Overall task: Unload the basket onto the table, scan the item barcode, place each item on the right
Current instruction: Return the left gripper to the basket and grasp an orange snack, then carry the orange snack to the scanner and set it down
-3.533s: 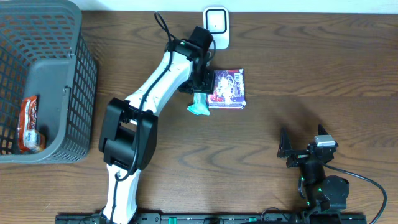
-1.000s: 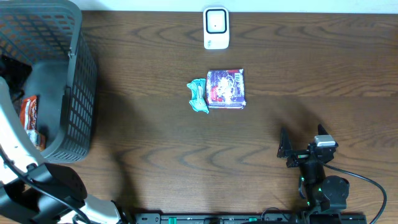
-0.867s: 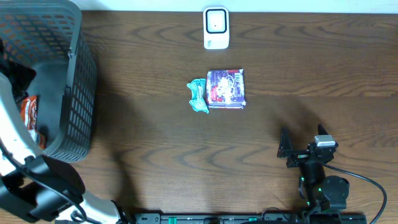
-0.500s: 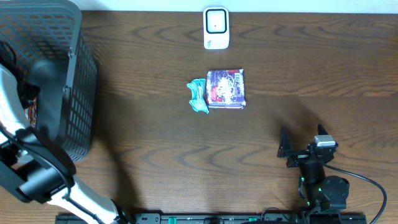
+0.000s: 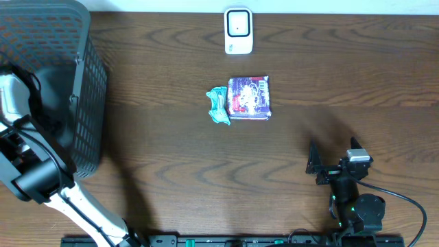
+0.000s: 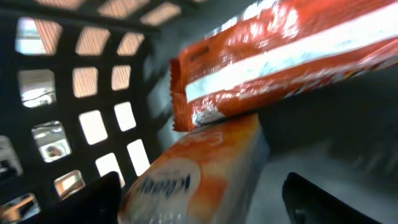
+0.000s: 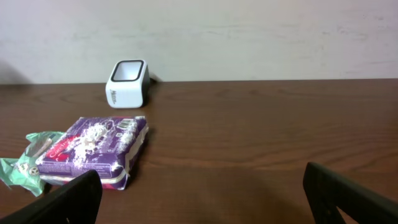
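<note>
Left gripper (image 6: pixel 205 202) has dropped into the basket (image 5: pixel 88 103), jaws wide, empty, over a glossy orange-red packet (image 6: pixel 280 59) by the mesh wall; right gripper (image 7: pixel 207 198) wide, empty.

1. The left gripper (image 6: pixel 202 200) sat inside a dark basket. Its two dark fingers (image 6: pixel 93 202) showed at the bottom corners of the frame, standing wide apart.
2. An orange pack (image 6: pixel 199 168) with white lettering lay between the fingers and just ahead of the tips. The print was too blurred to read.
3. A red-orange packet (image 6: pixel 280 56) with a white stripe lay across the far end of the orange pack, resting on it, tilted upward to one side.
4. The basket wall (image 6: pixel 68 106), a grid of square openings, stood beyond one finger.
5. The grey basket floor (image 6: pixel 348 143) lay ahead of the other finger.
</note>
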{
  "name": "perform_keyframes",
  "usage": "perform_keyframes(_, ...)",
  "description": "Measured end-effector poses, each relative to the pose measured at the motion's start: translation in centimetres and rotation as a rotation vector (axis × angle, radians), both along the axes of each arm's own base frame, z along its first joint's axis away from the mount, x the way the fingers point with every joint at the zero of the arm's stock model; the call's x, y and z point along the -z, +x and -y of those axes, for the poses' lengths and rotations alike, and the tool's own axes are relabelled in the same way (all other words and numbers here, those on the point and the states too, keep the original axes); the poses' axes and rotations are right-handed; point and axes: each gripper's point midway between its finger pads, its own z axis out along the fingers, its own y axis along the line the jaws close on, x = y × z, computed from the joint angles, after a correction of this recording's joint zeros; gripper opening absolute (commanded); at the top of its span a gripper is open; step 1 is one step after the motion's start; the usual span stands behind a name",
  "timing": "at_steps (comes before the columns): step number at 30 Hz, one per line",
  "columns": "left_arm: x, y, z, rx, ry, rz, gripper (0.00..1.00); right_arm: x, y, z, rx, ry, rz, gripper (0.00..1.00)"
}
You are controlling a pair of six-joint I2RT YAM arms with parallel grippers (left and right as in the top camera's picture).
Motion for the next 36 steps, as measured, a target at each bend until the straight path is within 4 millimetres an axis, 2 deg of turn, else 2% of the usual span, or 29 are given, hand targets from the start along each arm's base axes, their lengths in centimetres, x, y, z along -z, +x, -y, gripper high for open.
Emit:
perform_keyframes(1,0.2,-0.2,0.1,0.0,-0.006,-0.008,0.66,0.0,0.0,0.0,0.0,0.0,0.0,0.99)
perform_keyframes(3,0.5,-0.4,0.3,0.001,-0.017,-0.019,0.22,0.0,0.0,0.0,0.0,0.0,0.0,0.99)
perform_keyframes(4,0.6,-0.5,0.5,-0.004,-0.02,-0.018,0.13,0.0,0.0,0.0,0.0,0.0,0.0,0.99)
perform_keyframes(5,0.6,-0.5,0.5,-0.006,-0.022,-0.017,0.08,0.0,0.0,0.0,0.0,0.0,0.0,0.99)
perform_keyframes(12,0.2,-0.6,0.8,-0.008,-0.041,-0.026,0.07,0.0,0.0,0.0,0.0,0.0,0.0,0.99)
perform_keyframes(17,-1.9,1.7,0.6,-0.021,-0.043,0.095,0.07,0.0,0.0,0.0,0.0,0.0,0.0,0.99)
perform_keyframes(19,-4.3,3.3,0.6,-0.025,-0.032,0.21,0.07,0.0,0.0,0.0,0.0,0.0,0.0,0.99)
perform_keyframes(22,-8.9,5.8,0.5,-0.013,0.01,0.423,0.07,0.0,0.0,0.0,0.0,0.0,0.0,0.99)
perform_keyframes(23,-12.4,7.4,0.8,0.018,0.038,0.573,0.07,0.0,0.0,0.0,0.0,0.0,0.0,0.99)
perform_keyframes(25,-17.9,9.5,1.7,0.098,0.07,0.794,0.07,0.0,0.0,0.0,0.0,0.0,0.0,0.99)
perform_keyframes(27,-24.1,11.1,4.2,0.233,0.075,1.015,0.07,0.0,0.0,0.0,0.0,0.0,0.0,0.99)
perform_keyframes(29,-29.9,12.2,8.3,0.412,0.052,1.206,0.07,0.0,0.0,0.0,0.0,0.0,0.0,0.99)
perform_keyframes(31,-34.4,12.6,13.9,0.624,-0.003,1.339,0.07,0.0,0.0,0.0,0.0,0.0,0.0,0.99)
perform_keyframes(33,-36.6,12.5,20.1,0.843,-0.091,1.4,0.07,0.0,0.0,0.0,0.0,0.0,0.0,0.99)
perform_keyframes(36,-37.0,12.4,28.7,1.146,-0.245,1.409,0.07,0.0,0.0,0.0,0.0,0.0,0.0,0.99)
